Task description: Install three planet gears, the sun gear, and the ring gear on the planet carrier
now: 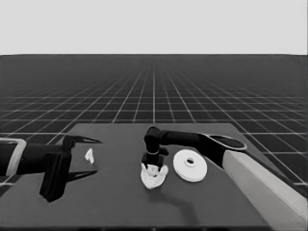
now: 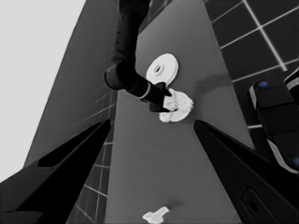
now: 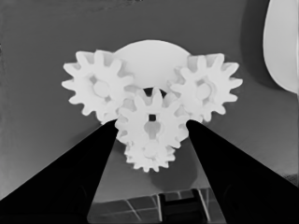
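A simulated test scene: dark table point(image 1: 120, 202) on an endless grid floor point(image 1: 154, 96).

Matt white, plastic-looking, on all four toothed gears point(image 3: 152, 123), with smooth faces and crisp teeth. Same chalky white finish on the smaller round part point(image 3: 149, 58) beneath them and on the larger round part point(image 1: 190, 165), no gloss anywhere. Dark, smooth, matt desk point(image 1: 115, 202), faintly shadowed. Matt black on the right gripper point(image 3: 152, 122) fingers; pale grey, smooth shell farther back on the right arm point(image 1: 260, 180).
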Motion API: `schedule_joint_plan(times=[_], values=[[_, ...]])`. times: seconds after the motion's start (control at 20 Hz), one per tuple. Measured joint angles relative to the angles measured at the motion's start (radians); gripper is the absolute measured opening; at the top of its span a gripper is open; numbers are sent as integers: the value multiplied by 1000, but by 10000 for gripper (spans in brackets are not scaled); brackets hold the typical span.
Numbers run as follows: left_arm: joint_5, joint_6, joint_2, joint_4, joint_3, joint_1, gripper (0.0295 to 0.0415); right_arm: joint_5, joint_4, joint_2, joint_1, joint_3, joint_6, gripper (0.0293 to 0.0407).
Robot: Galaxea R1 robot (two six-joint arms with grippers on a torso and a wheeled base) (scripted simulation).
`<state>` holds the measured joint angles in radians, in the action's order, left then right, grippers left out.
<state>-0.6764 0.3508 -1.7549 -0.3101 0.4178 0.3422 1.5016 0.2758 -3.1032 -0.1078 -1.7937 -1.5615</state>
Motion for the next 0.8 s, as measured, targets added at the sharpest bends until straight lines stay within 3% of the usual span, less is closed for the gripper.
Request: schedule_joint_plan(times=[0.8], values=[[0, 0, 0, 0, 0, 0, 385, 0, 0, 0, 0, 0, -168, 310]])
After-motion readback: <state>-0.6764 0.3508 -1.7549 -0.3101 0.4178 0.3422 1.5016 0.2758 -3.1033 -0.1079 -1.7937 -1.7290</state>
